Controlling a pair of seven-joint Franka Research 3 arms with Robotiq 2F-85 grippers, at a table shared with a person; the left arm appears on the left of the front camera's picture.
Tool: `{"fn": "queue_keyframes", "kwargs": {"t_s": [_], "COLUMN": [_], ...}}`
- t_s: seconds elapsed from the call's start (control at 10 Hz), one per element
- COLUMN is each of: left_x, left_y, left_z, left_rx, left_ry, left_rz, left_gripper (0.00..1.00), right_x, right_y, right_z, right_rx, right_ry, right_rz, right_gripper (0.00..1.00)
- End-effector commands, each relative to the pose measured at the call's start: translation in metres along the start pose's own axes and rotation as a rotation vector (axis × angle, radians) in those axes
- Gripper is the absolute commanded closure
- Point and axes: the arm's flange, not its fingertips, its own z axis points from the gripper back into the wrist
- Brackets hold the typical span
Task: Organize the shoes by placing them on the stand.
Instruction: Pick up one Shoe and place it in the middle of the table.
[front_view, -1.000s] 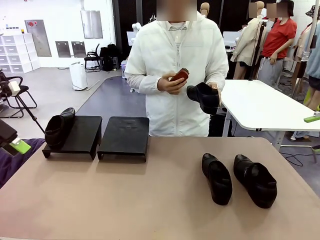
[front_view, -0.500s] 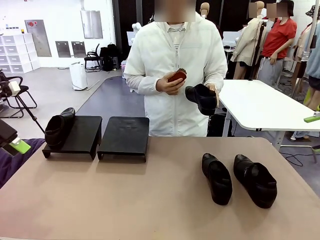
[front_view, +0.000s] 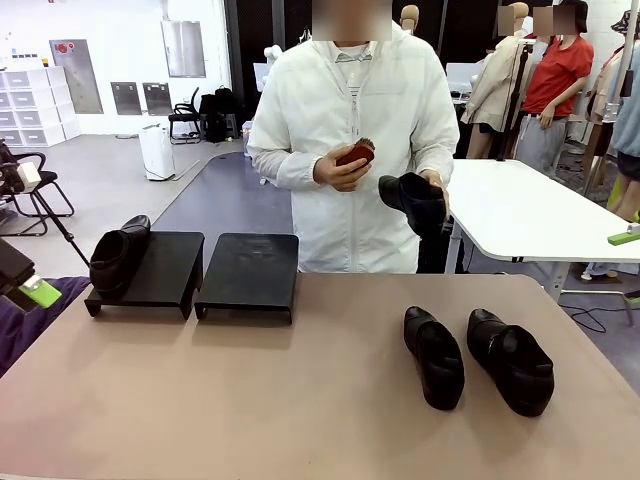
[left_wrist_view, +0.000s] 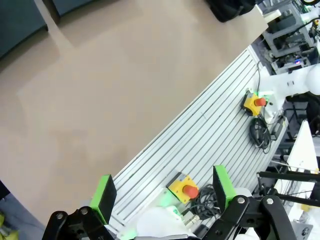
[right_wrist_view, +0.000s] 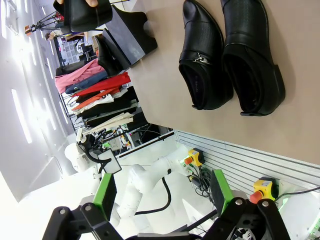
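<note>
One surface (front_view: 250, 400): carries the stand (front_view: 250, 265) at far left and a pair of shoes (front_view: 433, 356) at near right. They are well apart, so any carry crosses the middle, in front of the person (front_view: 300, 130).
Stand: two sloped platforms. The right one is bare; the left one has one shoe (front_view: 118, 255) at its outer edge. Risk: slope plus glossy leather, so a shoe set down crooked may slide or nudge that one off.
Pair of shoes: side by side, about touching. Risk: a finger catches both, or slips on the smooth upper.
Fourth shoe (front_view: 415, 200): in the person's hand (front_view: 438, 192), above the surface; the other hand holds a brush (front_view: 358, 152). Risk: bump at handover.
Left claw (left_wrist_view: 164, 186): jaws apart, empty, over the surface's near edge.
Right claw (right_wrist_view: 162, 191): jaws apart, empty, looking at the pair.
</note>
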Motion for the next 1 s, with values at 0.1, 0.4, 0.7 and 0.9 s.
{"fn": "queue_keyframes", "kwargs": {"t_s": [0.1, 0.4, 0.7, 0.9], "left_x": [0.0, 0.0, 0.0, 0.0], "left_y": [0.002, 0.002, 0.002, 0.002], "left_z": [0.001, 0.001, 0.001, 0.001], "left_rx": [-0.014, -0.014, -0.014, -0.014], "left_ry": [-0.001, -0.001, -0.001, -0.001], "left_rz": [-0.012, -0.012, -0.012, -0.012], "left_gripper": [0.0, 0.0, 0.0, 0.0], "right_x": [-0.003, -0.002, -0.006, -0.022], "right_y": [0.024, 0.085, 0.061, 0.03], "right_z": [-0.022, -0.074, 0.041, 0.118], "right_rx": [-0.123, -0.316, -0.204, -0.124], "right_ry": [-0.034, -0.098, -0.263, -0.423], "right_rz": [0.042, 0.148, 0.043, -0.103], "right_gripper": [0.0, 0.0, 0.0, 0.0]}}
